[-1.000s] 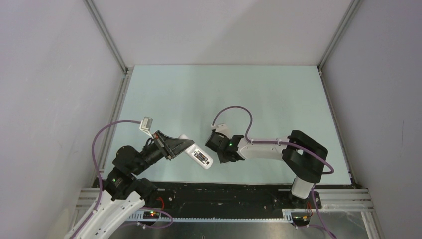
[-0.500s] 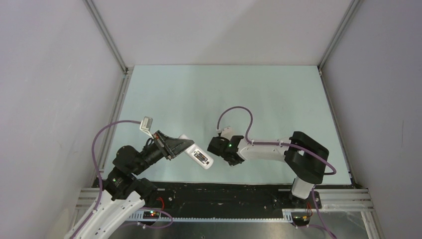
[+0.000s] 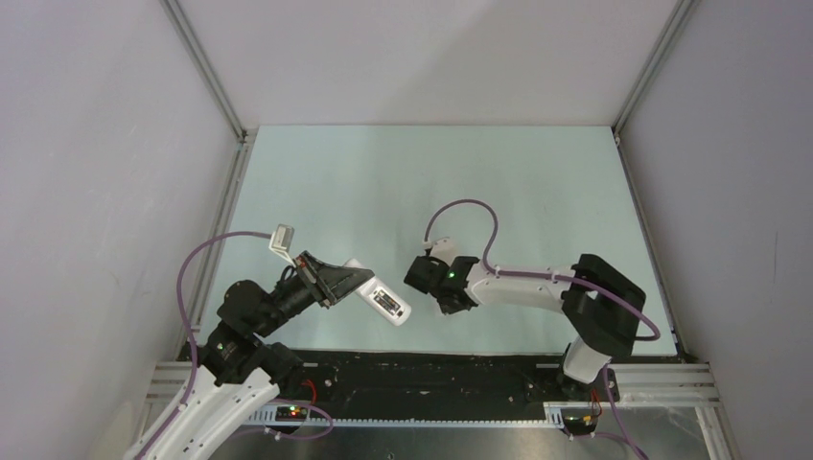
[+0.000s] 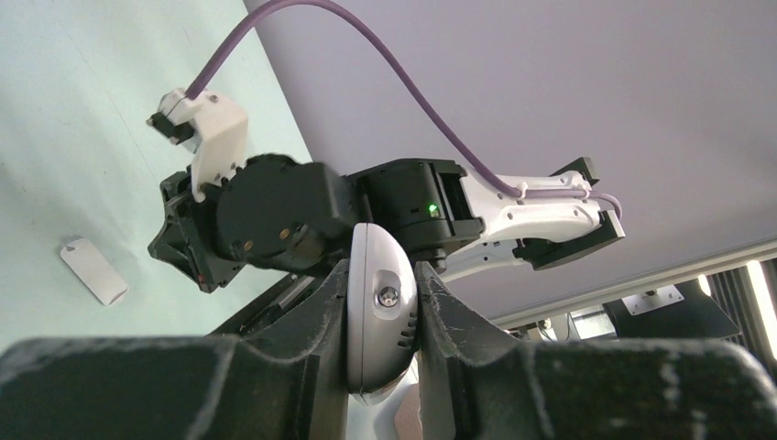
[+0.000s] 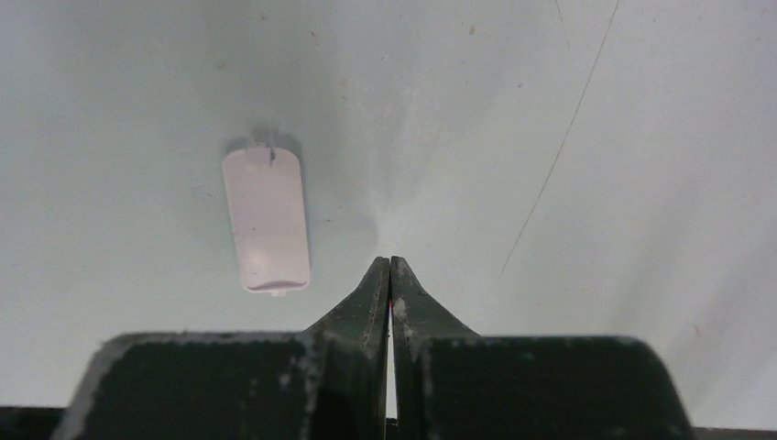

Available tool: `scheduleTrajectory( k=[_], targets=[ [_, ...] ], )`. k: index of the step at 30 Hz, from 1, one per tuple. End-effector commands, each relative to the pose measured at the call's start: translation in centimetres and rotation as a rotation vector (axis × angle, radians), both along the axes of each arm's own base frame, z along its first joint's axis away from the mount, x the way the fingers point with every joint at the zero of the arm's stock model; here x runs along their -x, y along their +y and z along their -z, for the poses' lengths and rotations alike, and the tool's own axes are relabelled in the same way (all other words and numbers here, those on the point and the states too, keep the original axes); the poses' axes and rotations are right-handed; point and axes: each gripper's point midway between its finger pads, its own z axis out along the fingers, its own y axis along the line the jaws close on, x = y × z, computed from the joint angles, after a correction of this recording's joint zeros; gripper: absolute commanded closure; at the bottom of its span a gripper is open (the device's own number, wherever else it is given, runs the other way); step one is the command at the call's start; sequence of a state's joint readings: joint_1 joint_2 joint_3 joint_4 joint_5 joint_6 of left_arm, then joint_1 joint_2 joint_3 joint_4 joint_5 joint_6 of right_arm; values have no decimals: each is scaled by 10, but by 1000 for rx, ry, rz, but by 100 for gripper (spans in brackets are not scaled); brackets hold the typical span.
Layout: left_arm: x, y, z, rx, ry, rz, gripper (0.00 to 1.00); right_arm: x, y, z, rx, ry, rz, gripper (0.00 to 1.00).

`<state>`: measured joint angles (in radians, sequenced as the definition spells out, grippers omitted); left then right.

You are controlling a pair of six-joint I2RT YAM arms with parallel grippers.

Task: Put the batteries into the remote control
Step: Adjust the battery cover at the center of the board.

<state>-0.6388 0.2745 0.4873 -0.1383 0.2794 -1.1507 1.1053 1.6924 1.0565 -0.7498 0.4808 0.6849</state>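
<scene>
My left gripper (image 3: 357, 280) is shut on the white remote control (image 3: 388, 305) and holds it above the table's near left part, long end pointing right and toward me. In the left wrist view the remote (image 4: 380, 312) stands edge-on between the jaws of the left gripper (image 4: 383, 275). My right gripper (image 3: 422, 278) is just right of the remote, pointing down at the table. In the right wrist view the right gripper (image 5: 391, 266) has its jaws shut tip to tip, with nothing visibly held. Batteries show in the remote in the top external view.
A small plain white flat cover piece (image 5: 266, 220) lies on the pale green table (image 3: 431, 182), just left of my right fingertips; it also shows in the left wrist view (image 4: 93, 270). Grey walls enclose the table on three sides.
My right arm has shifted slightly to the right and its wrist has turned a little. The left arm and the remote have not moved.
</scene>
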Motion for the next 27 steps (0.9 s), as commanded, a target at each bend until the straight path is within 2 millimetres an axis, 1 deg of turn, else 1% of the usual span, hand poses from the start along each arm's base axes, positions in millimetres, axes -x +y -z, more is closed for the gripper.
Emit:
scheduleTrajectory(
  k=[1, 4, 8, 12, 14, 15, 17, 19, 21, 24, 26, 27],
  targets=[
    [1, 2, -15, 22, -46, -5, 99, -11, 23, -22, -231, -30, 35, 95],
    [1, 3, -14, 23, -48, -9, 99, -12, 31, -27, -293, -23, 28, 97],
    [1, 2, -12, 23, -42, -7, 99, -12, 49, -30, -378, 2, -5, 98],
    [1, 2, -13, 23, -45, -8, 99, -12, 62, -30, -427, 19, -18, 98],
    [1, 2, -12, 22, -44, -8, 99, -13, 65, -27, -435, 26, -18, 97],
    [1, 2, -12, 22, -44, -8, 99, -13, 65, -25, -433, 31, -16, 96],
    [1, 2, -11, 21, -43, -8, 99, -14, 64, -22, -429, 33, -7, 86],
    [1, 2, -11, 20, -42, -8, 99, -15, 63, -20, -421, 30, 0, 81],
    [0, 2, -11, 20, -41, -9, 99, -17, 60, -18, -409, 26, 10, 77],
    [0, 2, -10, 18, -38, -7, 99, -16, 51, -13, -371, 30, 27, 76],
    [0, 2, -10, 18, -36, -6, 99, -15, 45, -9, -339, 36, 38, 73],
    [0, 1, -9, 16, -36, -6, 99, -13, 41, -5, -320, 45, 46, 69]
  ],
)
